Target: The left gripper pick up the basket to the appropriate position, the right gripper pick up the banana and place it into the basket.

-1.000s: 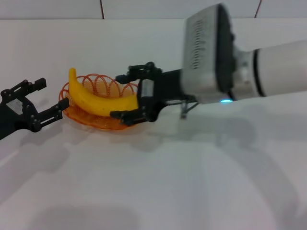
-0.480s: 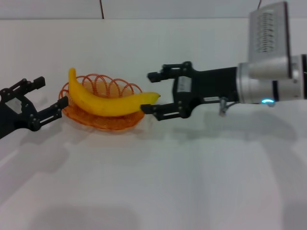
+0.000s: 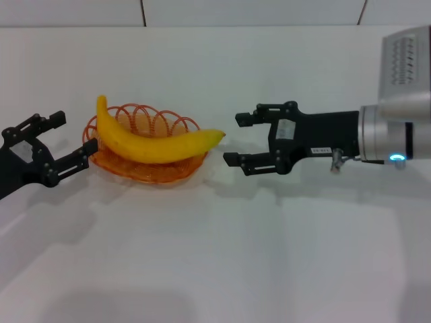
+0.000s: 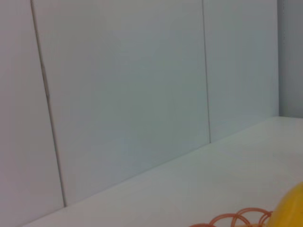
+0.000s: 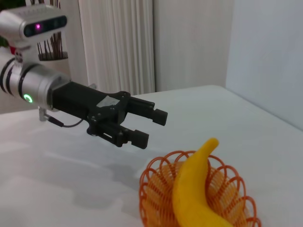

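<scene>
A plain white table (image 3: 222, 256) fills the head view, and a white panelled wall (image 3: 202, 12) with thin dark seams is seen behind it. On the left part of the table the basket (image 3: 145, 145) of orange wire is placed, and the banana (image 3: 151, 141) is laid inside it. The banana is curved, with one tip raised at the basket's left rim and the other tip reaching over the right rim, pointing to the right gripper.

The right gripper (image 3: 241, 139) is held to the right of the basket, a little above the table, on its black arm with the silver-white wrist. Its two fingers are spread wide and nothing is held between them. They are apart from the banana; a clear gap is seen between the fingertips and the banana's tip.

The left gripper (image 3: 71, 138) is found at the left edge of the head view. Its fingers are also spread apart, and its lower finger is at the left rim of the basket; whether it touches the wire cannot be told.

In the right wrist view the basket (image 5: 156, 189) with the banana (image 5: 191, 189) is seen close by, and the left gripper (image 5: 151, 127) is seen behind it with parted fingers. In the left wrist view only the wall, a bit of orange wire (image 4: 236, 217) and a yellow edge of the banana (image 4: 291, 210) are shown.
</scene>
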`<control>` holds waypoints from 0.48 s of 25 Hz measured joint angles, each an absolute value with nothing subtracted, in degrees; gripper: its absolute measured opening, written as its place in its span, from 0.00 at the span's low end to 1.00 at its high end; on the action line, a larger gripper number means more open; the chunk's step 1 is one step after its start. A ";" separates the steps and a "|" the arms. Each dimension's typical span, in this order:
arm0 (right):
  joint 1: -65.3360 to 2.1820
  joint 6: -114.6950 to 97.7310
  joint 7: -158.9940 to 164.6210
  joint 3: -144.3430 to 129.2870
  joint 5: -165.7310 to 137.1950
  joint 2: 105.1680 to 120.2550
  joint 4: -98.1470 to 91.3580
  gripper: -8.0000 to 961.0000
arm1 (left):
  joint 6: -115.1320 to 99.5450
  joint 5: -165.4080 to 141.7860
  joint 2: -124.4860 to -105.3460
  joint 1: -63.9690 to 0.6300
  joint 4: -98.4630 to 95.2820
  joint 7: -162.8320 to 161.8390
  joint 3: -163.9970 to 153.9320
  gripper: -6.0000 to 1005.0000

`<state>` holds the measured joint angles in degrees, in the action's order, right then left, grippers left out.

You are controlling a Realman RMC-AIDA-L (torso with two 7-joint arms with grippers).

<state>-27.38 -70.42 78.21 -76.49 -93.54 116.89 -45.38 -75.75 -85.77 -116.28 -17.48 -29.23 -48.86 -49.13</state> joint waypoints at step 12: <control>-27.90 -73.23 73.87 -71.12 -92.19 116.82 -39.58 0.82 | -75.32 -86.56 -116.23 -17.45 -26.76 -49.42 -49.52 0.80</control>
